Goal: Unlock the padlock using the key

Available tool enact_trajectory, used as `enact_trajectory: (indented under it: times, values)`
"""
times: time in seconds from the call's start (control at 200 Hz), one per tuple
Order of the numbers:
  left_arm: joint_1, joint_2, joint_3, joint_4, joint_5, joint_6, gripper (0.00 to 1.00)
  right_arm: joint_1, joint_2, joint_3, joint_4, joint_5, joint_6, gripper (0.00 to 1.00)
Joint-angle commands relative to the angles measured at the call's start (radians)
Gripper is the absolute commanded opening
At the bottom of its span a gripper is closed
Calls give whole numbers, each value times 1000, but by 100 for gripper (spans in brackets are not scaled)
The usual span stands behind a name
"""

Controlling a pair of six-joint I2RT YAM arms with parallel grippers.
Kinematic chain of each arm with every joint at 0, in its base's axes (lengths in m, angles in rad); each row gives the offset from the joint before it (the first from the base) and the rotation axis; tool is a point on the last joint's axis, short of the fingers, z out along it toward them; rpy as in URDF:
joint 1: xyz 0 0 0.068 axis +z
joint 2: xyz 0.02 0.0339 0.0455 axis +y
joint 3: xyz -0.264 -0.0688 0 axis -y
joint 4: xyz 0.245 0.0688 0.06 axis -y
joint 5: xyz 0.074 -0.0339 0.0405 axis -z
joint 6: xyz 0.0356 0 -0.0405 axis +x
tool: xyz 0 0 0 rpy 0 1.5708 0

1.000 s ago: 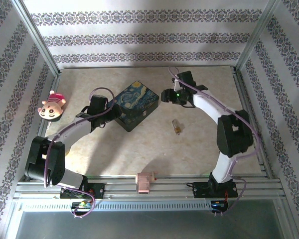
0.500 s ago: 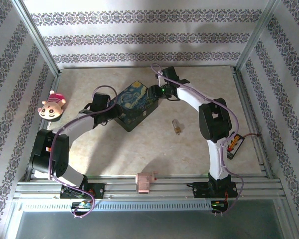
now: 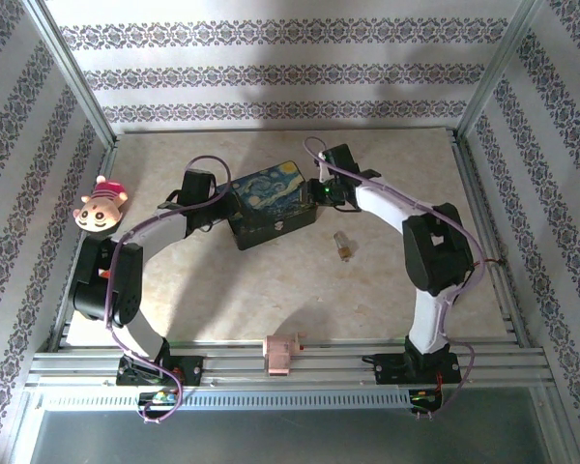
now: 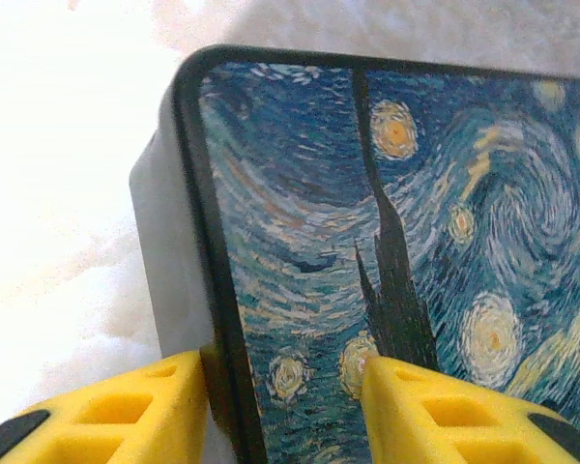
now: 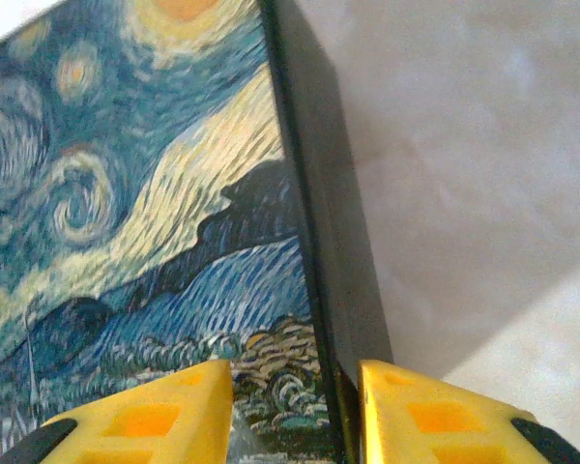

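The padlock [image 3: 342, 246], tiny and brass-yellow, lies on the table to the right of a box painted with a swirling night sky [image 3: 269, 201], apart from both grippers. The key is out of view. My left gripper [image 3: 224, 208] straddles the box's left edge [image 4: 222, 290]: one yellow finger [image 4: 126, 411] is against the outer wall, the other finger [image 4: 445, 411] is over the lid, and the left gripper [image 4: 282, 372] has its jaws part open. My right gripper [image 3: 314, 193] straddles the box's right edge [image 5: 314, 242] the same way, the right gripper [image 5: 295, 377] part open.
A pink plush toy [image 3: 99, 205] lies at the table's left edge. A pink block [image 3: 280, 353] sits on the front rail. Metal frame posts and patterned walls close in the table [image 3: 271, 300], with bare surface in front of the box.
Both grippers have closed in on the box's ends and narrowed. The box has turned from a diagonal lie to a slighter tilt on the table. The padlock has stayed put.
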Motion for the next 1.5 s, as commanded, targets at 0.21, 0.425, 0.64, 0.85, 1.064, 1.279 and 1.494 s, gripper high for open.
enact_trajectory:
  times: [0.21, 0.425, 0.64, 0.85, 1.064, 1.279, 1.494]
  values:
    - [-19, 32, -17, 63, 156, -34, 45, 98, -176, -203, -4, 104, 136, 36]
    - [-21, 13, -44, 69, 166, -41, 45, 129, -243, -289, 28, 144, 198, 37]
    - [0, -44, -42, 27, 147, -37, 61, 120, -288, -273, -15, 192, 176, 53]
    - [67, -206, -67, -57, 64, 13, 100, 69, -428, -306, -42, 247, 152, 68]
    - [116, -385, -158, -156, -234, 138, 99, 10, -659, -442, -38, 368, 112, 98]
    - [116, -583, -406, 50, -485, 200, 99, -50, -848, -599, 41, 474, 54, 98]
    - [117, -734, -661, 447, -593, 380, 99, -57, -952, -780, 304, 583, -154, 98]
